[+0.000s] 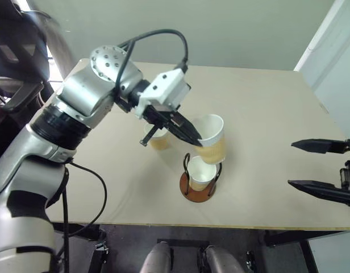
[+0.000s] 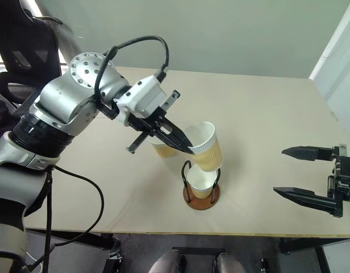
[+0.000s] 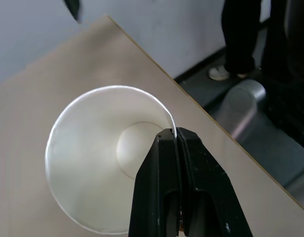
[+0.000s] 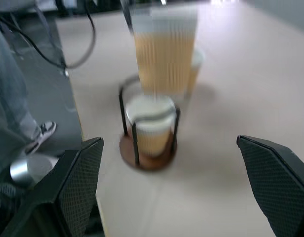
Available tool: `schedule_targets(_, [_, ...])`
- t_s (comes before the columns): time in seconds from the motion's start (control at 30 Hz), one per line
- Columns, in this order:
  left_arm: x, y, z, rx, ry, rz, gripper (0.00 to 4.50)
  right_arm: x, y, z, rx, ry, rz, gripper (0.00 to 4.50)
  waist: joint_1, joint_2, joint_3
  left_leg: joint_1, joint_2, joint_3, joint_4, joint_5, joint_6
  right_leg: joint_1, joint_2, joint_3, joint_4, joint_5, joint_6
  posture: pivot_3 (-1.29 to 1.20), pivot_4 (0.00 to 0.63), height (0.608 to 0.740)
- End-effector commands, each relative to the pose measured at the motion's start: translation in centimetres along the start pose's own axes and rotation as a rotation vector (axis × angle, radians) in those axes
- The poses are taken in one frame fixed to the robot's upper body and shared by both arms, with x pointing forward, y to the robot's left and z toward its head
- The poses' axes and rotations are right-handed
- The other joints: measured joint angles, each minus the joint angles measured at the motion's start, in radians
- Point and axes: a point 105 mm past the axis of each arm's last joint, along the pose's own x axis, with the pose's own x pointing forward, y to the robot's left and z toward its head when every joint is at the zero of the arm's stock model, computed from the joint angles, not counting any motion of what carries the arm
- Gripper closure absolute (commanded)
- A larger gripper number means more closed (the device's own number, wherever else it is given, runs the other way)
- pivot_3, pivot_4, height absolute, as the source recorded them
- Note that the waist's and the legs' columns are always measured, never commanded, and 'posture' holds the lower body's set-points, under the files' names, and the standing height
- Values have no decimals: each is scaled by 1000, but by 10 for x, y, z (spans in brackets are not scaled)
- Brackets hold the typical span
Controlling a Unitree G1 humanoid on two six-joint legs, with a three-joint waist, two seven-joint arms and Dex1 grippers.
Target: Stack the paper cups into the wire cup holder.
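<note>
Centrally, near the table's front edge, we see the wire cup holder (image 1: 198,183) with one paper cup (image 1: 202,172) seated upright between its black loops. Just above it hangs a second paper cup (image 1: 211,139), tilted, its rim pinched between the closed fingers of our left gripper (image 1: 193,136), one finger inside the cup and one outside. A third cup (image 1: 159,140) stands on the beige table (image 1: 266,108) just behind the left gripper. At the right edge of the frame our right gripper (image 1: 311,165) holds nothing, jaws spread wide, well apart from the holder.
</note>
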Motion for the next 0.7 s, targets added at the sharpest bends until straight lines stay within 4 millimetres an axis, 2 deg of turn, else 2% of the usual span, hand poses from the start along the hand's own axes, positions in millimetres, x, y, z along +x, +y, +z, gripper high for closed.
schedule_targets(0.03, [-6,-1,10,72,33,-47,4500,0,4,12,-41,-31,-5,47,0,0,0,0,0,0,0,0,0,0,0,0,0,0,0,0,150,740])
schedule_targets(0.27, [-9,3,6,100,92,-71,4500,2,4,10,-42,-20,-25,47,0,0,0,-1,0,1,1,-1,2,-1,0,2,0,0,0,0,150,740])
schedule_targets(0.7, [-3,-7,7,90,82,-151,4500,4,6,6,-38,-8,-53,47,-3,1,0,-1,0,16,4,-7,10,-4,0,16,0,1,8,0,150,740])
